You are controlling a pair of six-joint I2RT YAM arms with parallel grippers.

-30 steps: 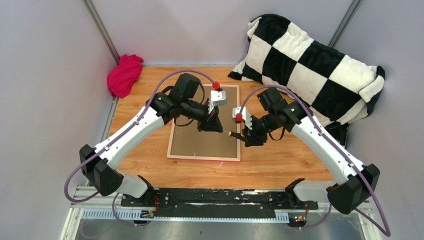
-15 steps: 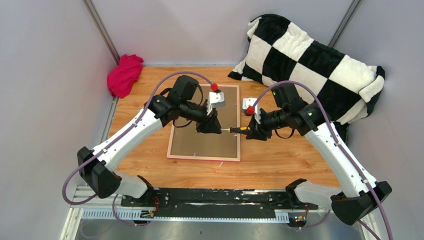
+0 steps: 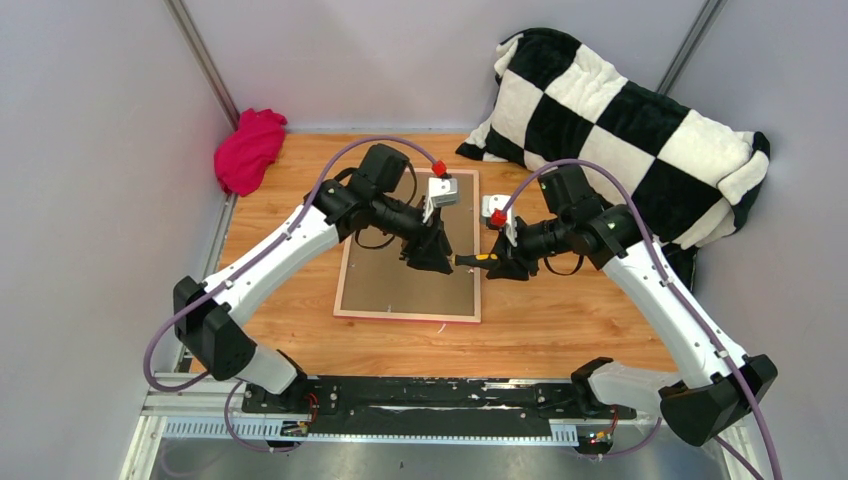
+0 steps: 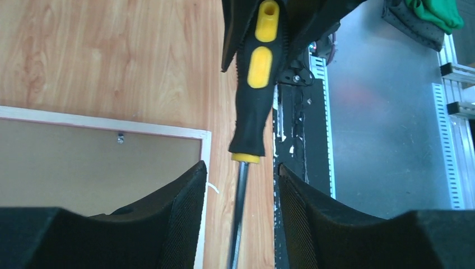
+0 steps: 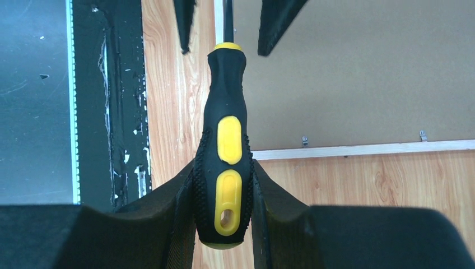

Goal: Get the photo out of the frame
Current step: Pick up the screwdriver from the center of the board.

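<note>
1. Nearest the arm bases, the black mounting rail (image 3: 430, 405) runs along the worktop (image 3: 560, 340) edge, and bare wood lies between it and the frame (image 3: 400, 290).
2. The frame lies flat and face down, its pink border around the brown backing board (image 5: 364, 67), which is still seated inside it.
3. The photo cannot be seen in any view. It is judged to sit under the board, inside the frame.
4. Small metal tabs (image 5: 304, 140) show along the frame's edge. Whether they are turned aside is too small to tell.
5. Above the frame's right side, the right hand (image 5: 224, 168) pinches the black-and-yellow handle of a screwdriver (image 4: 255, 101), its pads pressed to both sides.
6. The screwdriver points towards the left arm, its shaft passing between the left hand's fingers.
7. The left hand (image 4: 241, 167) is spread, one finger on each side of the shaft, with a gap showing on both sides. It grips nothing.
8. Progress is judged early: the tool is in the right hand's keeping, but the board is not lifted and the photo is not out.
9. What is left: free the tabs, raise the board, then draw the photo clear.
10. Farther back, a magenta cloth (image 3: 250, 148) lies in the left corner, well apart from the frame.
11. A black-and-white checked cushion (image 3: 620, 130) fills the far right corner.
</note>
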